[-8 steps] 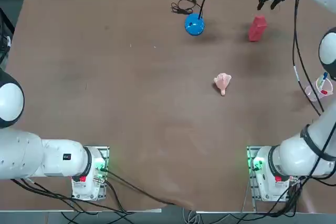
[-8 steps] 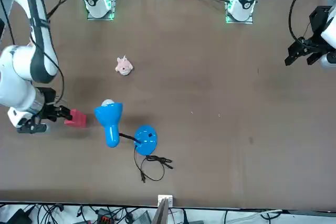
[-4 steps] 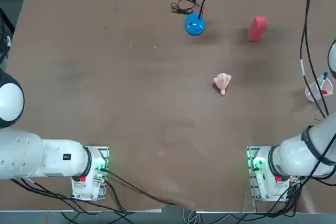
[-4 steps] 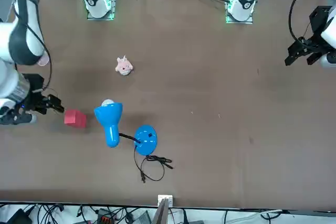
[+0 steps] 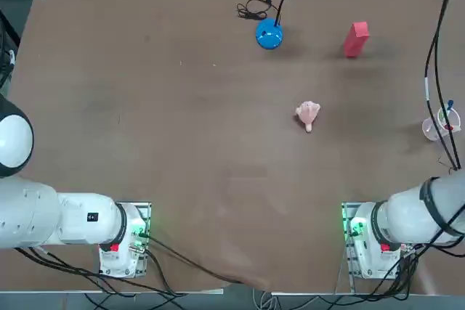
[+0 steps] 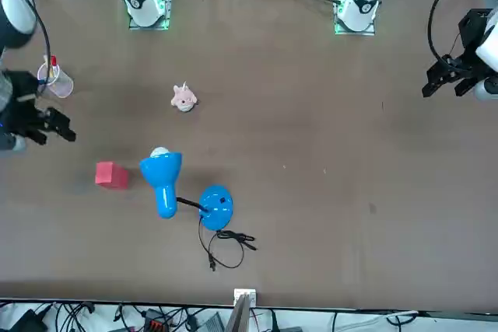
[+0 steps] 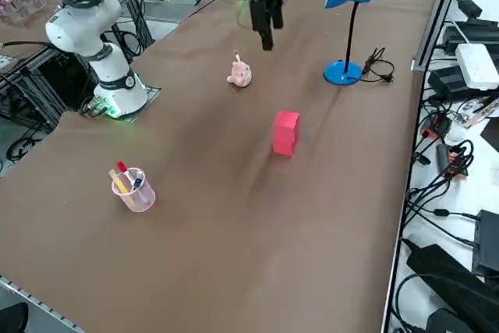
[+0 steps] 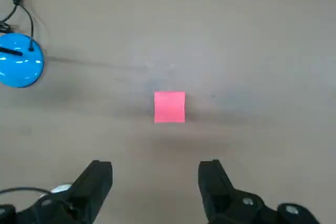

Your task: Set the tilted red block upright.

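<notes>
The red block [image 7: 285,132] looks like it's standing upright on the table [image 5: 182,143] on its own, long axis vertical as far as I can tell from the right side view, so I'd call the job basically done. In the overhead shot it sits out at about 1 o'clock from the table's middle, at 3 o'clock from the blue lamp base [image 5: 269,34] and well apart from it, with the little pink toy [image 5: 308,115] nearer the robot, around 7 o'clock from the block. The right gripper [image 8: 156,182] is up off the table with nothing in it, fingers spread wide, wider than the block. From the wrist cam the block is pretty much dead centre ahead of the gap between the two fingers, seen end-on as a small square, which fits with it being vertical under the camera. Only the right arm is anywhere near this thing. The gripper is barely visible overhead, but it's high above the table. There's also a clear cup with pens [image 7: 132,187] off on the robot's right side of the table, near the edge, not in the way. If anything's left, it's just backing away without clipping the block.
</notes>
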Controlling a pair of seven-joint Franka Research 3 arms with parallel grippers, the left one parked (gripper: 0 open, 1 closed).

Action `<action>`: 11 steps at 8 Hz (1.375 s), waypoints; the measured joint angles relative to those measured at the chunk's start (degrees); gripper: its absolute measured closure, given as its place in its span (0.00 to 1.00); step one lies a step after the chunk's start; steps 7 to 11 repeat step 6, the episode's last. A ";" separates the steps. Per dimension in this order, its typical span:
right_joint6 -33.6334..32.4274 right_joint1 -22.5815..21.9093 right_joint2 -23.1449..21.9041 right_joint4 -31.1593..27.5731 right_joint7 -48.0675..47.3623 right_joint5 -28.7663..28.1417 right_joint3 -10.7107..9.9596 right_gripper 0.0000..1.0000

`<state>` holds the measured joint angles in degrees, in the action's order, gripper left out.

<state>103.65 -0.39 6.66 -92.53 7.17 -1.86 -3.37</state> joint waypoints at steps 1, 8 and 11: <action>-0.08 0.00 -2.72 -2.15 -0.31 0.53 -0.02 0.00; -1.70 -0.03 -10.03 -7.19 -7.04 2.20 0.22 0.00; -1.70 -0.03 -10.03 -7.19 -7.04 2.20 0.22 0.00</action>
